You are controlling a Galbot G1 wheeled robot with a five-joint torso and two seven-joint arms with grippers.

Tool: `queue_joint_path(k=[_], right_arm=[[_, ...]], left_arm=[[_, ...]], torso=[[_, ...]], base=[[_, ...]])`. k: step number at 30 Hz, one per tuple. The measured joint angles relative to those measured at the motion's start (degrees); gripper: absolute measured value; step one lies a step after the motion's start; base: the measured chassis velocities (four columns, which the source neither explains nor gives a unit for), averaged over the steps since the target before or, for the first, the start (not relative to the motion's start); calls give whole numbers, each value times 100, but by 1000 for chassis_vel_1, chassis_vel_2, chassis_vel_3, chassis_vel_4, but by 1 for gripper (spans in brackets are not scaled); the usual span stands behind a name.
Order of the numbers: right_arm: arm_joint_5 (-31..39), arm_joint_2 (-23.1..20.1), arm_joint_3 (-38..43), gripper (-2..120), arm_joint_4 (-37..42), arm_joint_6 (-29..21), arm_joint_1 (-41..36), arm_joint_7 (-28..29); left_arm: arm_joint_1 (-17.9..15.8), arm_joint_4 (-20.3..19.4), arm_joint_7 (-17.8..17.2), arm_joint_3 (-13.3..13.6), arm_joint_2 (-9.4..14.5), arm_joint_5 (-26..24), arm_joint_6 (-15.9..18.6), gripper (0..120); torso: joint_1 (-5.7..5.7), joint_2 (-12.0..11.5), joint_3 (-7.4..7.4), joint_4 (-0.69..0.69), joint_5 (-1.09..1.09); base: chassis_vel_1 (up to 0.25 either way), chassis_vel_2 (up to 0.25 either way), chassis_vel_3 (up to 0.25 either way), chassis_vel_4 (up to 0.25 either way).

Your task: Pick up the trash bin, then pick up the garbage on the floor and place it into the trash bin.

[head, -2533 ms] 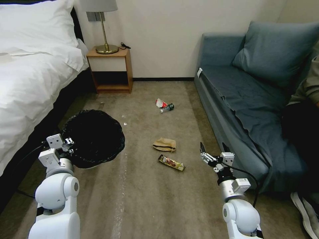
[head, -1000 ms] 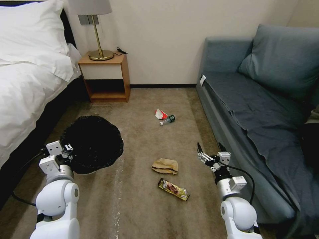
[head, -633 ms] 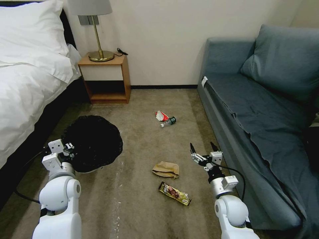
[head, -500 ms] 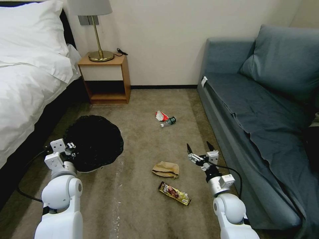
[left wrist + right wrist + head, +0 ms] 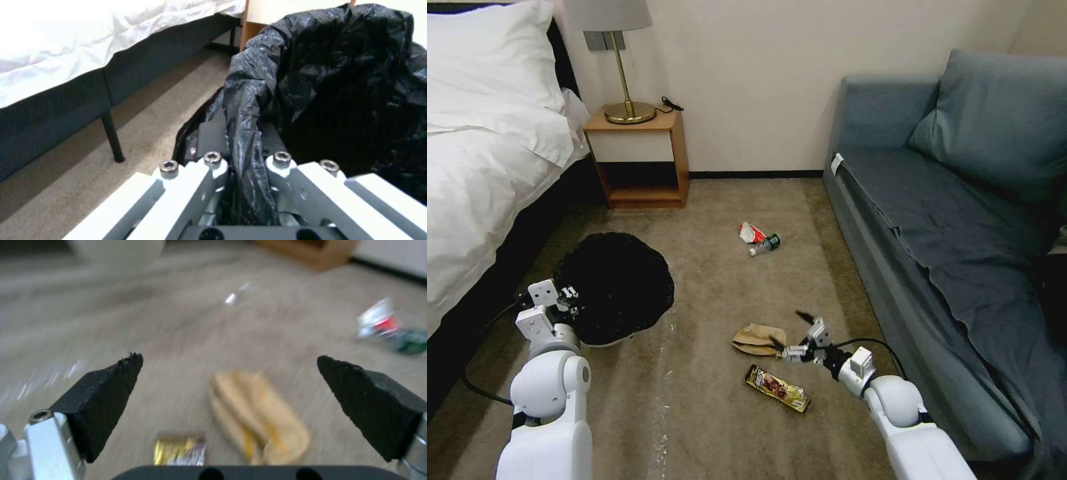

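Bin liner pinched inside left tool.

Both arms are cased in glossy white rounded shells, with silver wrists and black cables; black wedge-shaped fingertips are fitted to the right tool.

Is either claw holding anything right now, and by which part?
The left claw grips the trash bin by its bag-covered rim. The right claw is open, holding nothing.
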Motion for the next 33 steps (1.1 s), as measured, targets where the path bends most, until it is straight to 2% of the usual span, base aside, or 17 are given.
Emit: queue_joint_path(k=[1, 4, 8, 16, 21, 28, 33], right_arm=[[0, 0, 0, 100, 0, 0, 0, 0], [-170, -423, -218, 100, -366, 80, 118, -298], [-280, -602, -315, 100, -611, 100, 141, -485], [-595, -682, -614, 100, -1187, 151, 445, -754], [-1169, -438, -1024, 100, -1960, 262, 852, -991], [-1556, -119, -918, 100, -2291, 390, 934, -1099], [-1754, 22, -862, 100, -2677, 531, 1145, -1073]], left_arm=[[0, 0, 0, 0, 0, 0, 0, 4], [-14, 40, -2, 4, -12, 10, -1, 4], [-34, 40, -8, 58, -20, 11, -1, 4], [-47, 1, -13, 135, -58, 61, 32, 4], [-20, -78, -53, 228, -59, 121, 120, 4], [-117, -34, -70, 448, -41, 206, 181, 4], [-83, -48, -87, 477, -44, 263, 182, 4]], torso=[[0, 0, 0, 0, 0], [0, 1, 0, 0, -2], [0, 1, 0, -1, -1], [0, 1, 0, -1, -2], [0, 1, 0, 0, -1], [0, 1, 0, -2, -2], [0, 1, 0, 0, -3]], base=[[0, 0, 0, 0], [0, 0, 0, 0], [0, 0, 0, 0], [0, 0, 0, 0], [0, 0, 0, 0], [0, 0, 0, 0], [0, 0, 0, 0]])
